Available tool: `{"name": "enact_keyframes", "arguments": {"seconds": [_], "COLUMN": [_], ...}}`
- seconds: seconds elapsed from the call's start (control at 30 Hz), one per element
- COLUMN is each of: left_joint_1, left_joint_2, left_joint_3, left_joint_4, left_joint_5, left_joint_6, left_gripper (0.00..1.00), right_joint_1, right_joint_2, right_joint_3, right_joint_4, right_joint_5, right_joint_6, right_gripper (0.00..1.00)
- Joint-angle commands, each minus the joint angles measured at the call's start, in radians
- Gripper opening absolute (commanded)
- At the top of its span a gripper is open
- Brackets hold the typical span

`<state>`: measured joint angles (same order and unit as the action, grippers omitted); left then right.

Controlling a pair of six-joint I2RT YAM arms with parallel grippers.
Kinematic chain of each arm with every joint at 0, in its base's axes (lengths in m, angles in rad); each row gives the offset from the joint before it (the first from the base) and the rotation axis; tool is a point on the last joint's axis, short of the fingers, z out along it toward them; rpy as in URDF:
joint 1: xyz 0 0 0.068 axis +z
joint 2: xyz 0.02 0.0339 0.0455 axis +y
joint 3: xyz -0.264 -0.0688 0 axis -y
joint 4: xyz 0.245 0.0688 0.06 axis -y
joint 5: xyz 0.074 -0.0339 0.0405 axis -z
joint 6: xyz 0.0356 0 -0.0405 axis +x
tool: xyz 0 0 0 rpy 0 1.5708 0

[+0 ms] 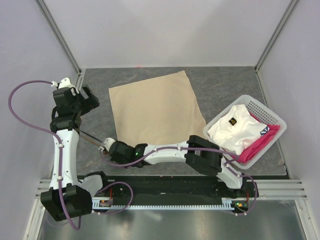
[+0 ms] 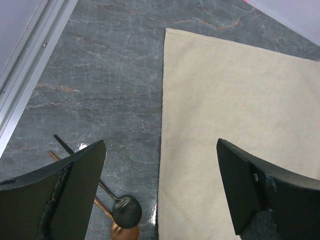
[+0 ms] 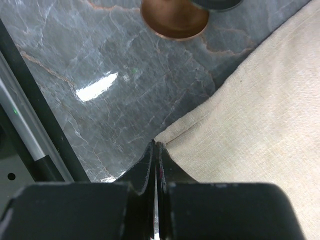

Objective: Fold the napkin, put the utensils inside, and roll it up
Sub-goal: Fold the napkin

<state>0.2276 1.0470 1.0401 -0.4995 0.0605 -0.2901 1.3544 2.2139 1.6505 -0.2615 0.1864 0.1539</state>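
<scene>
The beige napkin (image 1: 155, 107) lies flat on the dark marble table, also in the left wrist view (image 2: 240, 100) and the right wrist view (image 3: 260, 110). My right gripper (image 1: 104, 147) (image 3: 156, 143) is low at the napkin's near left corner, jaws pressed together with the corner tip pinched between them. The utensils (image 1: 92, 136) lie just left of that corner: a dark spoon head (image 2: 126, 212) over a copper one (image 3: 174, 20). My left gripper (image 1: 87, 97) (image 2: 161, 145) hangs open above the table left of the napkin, holding nothing.
A white basket (image 1: 250, 100) at the right holds a white cloth (image 1: 235, 127) and a pink-red cloth (image 1: 255, 147). The right arm stretches across the near table edge. A metal frame rail (image 2: 25, 65) runs along the left side.
</scene>
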Motion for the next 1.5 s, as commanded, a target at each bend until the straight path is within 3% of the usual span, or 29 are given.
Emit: {"name": "enact_keyframes", "arguments": {"seconds": [0.0, 0.23, 0.47, 0.83, 1.47], "left_joint_1": [0.001, 0.003, 0.001, 0.001, 0.001], "left_joint_2": [-0.021, -0.013, 0.001, 0.021, 0.082], "left_joint_3": [0.005, 0.005, 0.005, 0.005, -0.003], "left_joint_4": [0.024, 0.022, 0.022, 0.022, 0.042], "left_joint_5": [-0.014, -0.008, 0.005, 0.036, 0.082], "left_joint_6": [-0.006, -0.004, -0.006, -0.015, -0.008], "left_gripper": [1.0, 1.0, 1.0, 1.0, 1.0], "right_joint_1": [-0.032, -0.164, -0.354, -0.589, -0.813], "right_joint_2": [-0.109, -0.187, -0.165, 0.004, 0.251], "right_joint_3": [-0.017, -0.096, -0.115, 0.055, 0.422], "right_joint_4": [0.034, 0.054, 0.117, 0.139, 0.137], "right_joint_5": [0.059, 0.084, 0.087, 0.156, 0.197], "right_joint_6": [0.016, -0.027, -0.077, -0.175, -0.155], "right_gripper": [0.0, 0.0, 0.0, 0.0, 0.0]}}
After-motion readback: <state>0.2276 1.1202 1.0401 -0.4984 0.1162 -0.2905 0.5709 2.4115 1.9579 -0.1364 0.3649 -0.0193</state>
